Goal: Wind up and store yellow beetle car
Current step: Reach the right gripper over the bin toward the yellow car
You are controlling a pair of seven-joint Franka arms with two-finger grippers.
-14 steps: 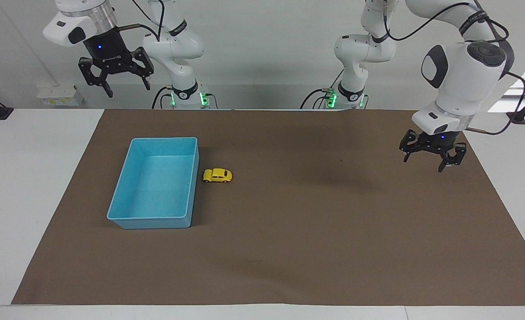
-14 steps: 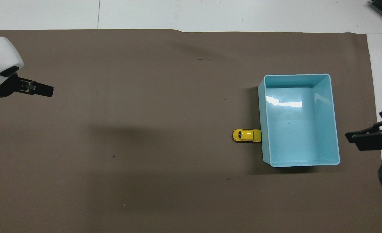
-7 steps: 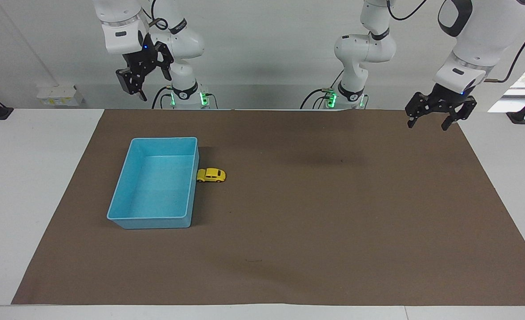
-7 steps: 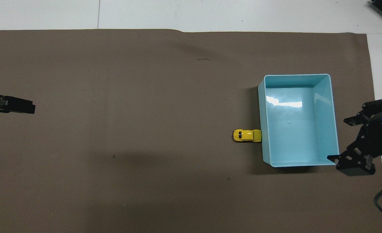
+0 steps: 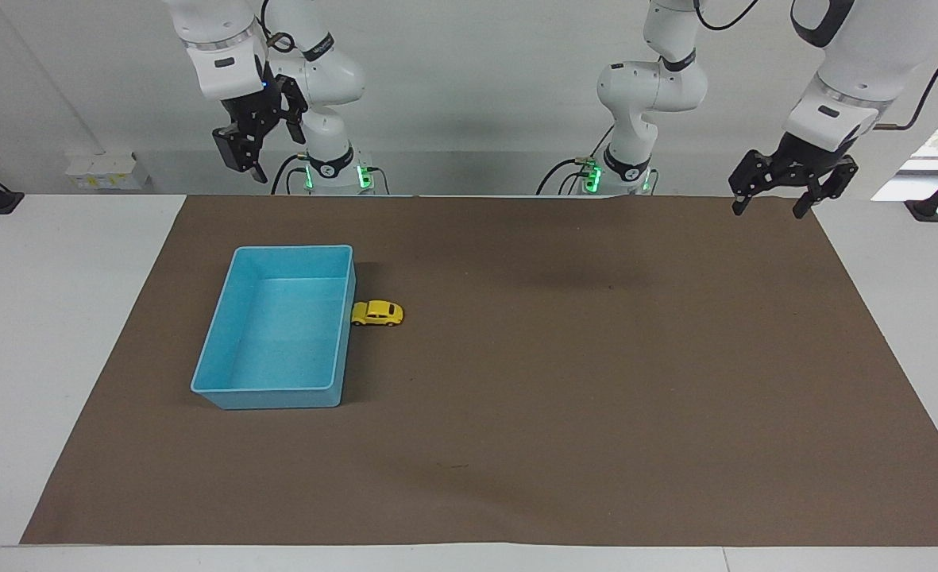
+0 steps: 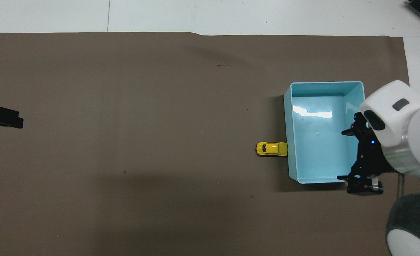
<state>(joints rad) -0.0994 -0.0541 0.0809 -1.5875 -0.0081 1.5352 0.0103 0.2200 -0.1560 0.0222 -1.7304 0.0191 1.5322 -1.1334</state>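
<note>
yellow beetle car (image 5: 377, 313) touching bin (image 5: 234, 389), both grippers up

The yellow beetle car (image 5: 377, 313) stands on its wheels, touching the blue bin (image 5: 222, 343).

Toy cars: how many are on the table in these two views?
1. The small yellow beetle-shaped toy car stands on the brown mat, against the outer wall of the light blue plastic bin, on its side toward the left arm's end. The bin holds none.
</note>
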